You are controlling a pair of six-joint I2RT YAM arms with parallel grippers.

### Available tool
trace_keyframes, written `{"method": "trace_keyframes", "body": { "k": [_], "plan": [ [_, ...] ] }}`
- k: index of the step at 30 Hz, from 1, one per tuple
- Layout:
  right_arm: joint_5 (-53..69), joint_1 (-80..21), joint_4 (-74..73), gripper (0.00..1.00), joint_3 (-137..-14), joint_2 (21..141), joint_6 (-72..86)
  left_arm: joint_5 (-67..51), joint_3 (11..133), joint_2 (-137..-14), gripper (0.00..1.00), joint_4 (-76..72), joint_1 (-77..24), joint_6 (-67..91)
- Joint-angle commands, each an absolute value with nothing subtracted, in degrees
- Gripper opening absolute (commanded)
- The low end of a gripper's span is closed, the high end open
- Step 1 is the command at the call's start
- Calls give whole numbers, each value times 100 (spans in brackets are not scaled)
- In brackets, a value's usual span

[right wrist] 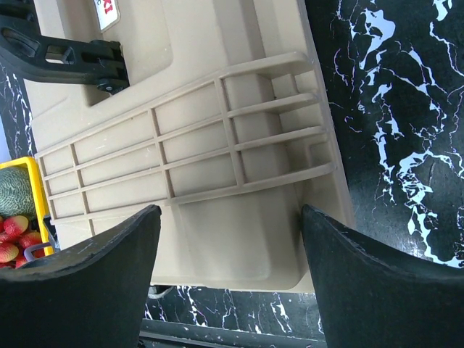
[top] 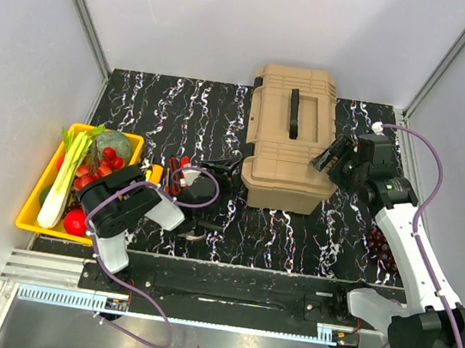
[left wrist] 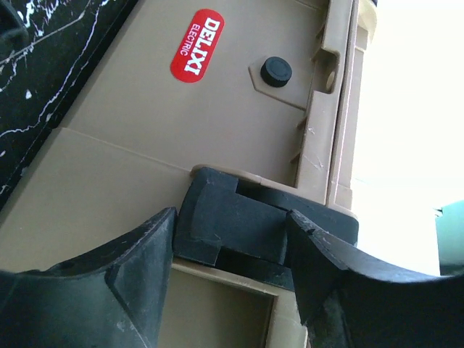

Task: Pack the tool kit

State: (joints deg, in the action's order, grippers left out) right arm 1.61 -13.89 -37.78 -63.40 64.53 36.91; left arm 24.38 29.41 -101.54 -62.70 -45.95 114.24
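Around mid-bench, left claw (left wrist: 232, 216) astride a black latch (left wrist: 239, 243), gripping or not impossible to tell. Farther right, right claw (right wrist: 230, 210) wide open over the closed tan toolbox (top: 278, 159), mid-bench toward the far edge.

The overhead camera sits above and behind my bases, looking down on the whole black marbled table (top: 180, 115). My left wrist camera faces the large tan plastic toolbox (left wrist: 145, 123) from very close, at its black latch (left wrist: 232, 225). My right wrist camera looks down on its ribbed lid from farther off, and all three views share that box.
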Motion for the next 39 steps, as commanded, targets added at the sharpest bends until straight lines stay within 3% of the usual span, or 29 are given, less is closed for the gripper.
{"method": "trace_keyframes", "body": {
  "k": [1,9,22,36,38,39],
  "plan": [
    [536,-1564,-4219,82,-6451,6548,3762,2628,2962,-10054,52,-7838,-4685,12288],
    [492,-1556,-4228,82,-6442,6522,3727,2496,3111,-10345,30,-8640,-4632,11515],
    [466,-1556,-4236,82,-6363,6495,3691,2285,3076,-9669,17,-7736,-4526,10705],
    [404,-1564,-4236,82,-6302,6443,3674,2048,3234,-8430,21,-5275,-4456,9633],
    [387,-1564,-4236,82,-6302,6434,3665,2030,3322,-8193,32,-4706,-4438,9458],
    [369,-1564,-4254,82,-6302,6442,3674,1995,3435,-8070,44,-4111,-4438,9474]
  ]
}}
